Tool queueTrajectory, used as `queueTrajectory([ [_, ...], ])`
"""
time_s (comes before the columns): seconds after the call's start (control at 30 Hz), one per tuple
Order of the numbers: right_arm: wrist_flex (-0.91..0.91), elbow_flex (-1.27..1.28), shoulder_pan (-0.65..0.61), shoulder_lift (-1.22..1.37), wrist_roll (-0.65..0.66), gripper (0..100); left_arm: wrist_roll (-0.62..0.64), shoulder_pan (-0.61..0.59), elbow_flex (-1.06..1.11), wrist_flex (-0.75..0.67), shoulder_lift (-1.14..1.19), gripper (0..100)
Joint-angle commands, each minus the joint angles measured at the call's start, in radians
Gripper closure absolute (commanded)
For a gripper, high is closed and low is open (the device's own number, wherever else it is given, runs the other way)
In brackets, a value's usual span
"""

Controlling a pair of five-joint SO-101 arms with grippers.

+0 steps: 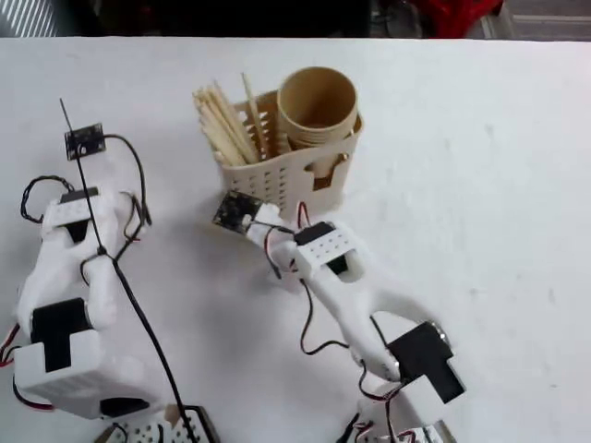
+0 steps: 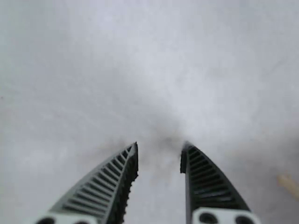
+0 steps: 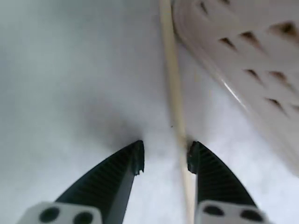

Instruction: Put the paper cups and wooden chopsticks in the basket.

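Observation:
The cream slotted basket (image 1: 277,175) stands at the back middle of the table. It holds stacked paper cups (image 1: 317,106) and a bundle of wooden chopsticks (image 1: 226,125). One loose chopstick (image 3: 172,79) lies on the table right beside the basket wall (image 3: 243,60). My right gripper (image 3: 166,145) is open and low over the table, with that chopstick running between its fingers, close against one of them. My left gripper (image 2: 160,147) is open over bare table off to the left of the basket, holding nothing.
The white table's far edge (image 1: 295,39) runs along the back, behind the basket. Black cables (image 1: 138,314) trail from the left arm across the table towards the front. A small tan object (image 2: 287,184) shows at the edge of the left wrist view.

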Motion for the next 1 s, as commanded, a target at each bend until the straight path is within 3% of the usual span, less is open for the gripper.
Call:
queueTrajectory([
  [0.0,-0.013,-0.032,0.010,0.013,0.008,85.3,-0.011,0.010,-0.008,-0.023,-0.005,83],
  [0.17,-0.008,-0.005,0.008,-0.004,0.005,98.8,-0.011,0.010,-0.008,-0.023,-0.005,83],
  [0.5,0.045,0.262,-0.111,-0.341,0.008,98.2,-0.011,0.010,-0.008,-0.023,-0.005,83],
  [0.73,0.082,0.316,-0.157,-0.470,-0.035,97.9,-0.011,0.010,-0.008,-0.023,-0.005,83],
  [0.97,0.079,0.319,-0.162,-0.460,-0.052,81.2,-0.011,0.010,-0.008,-0.023,-0.005,83],
])
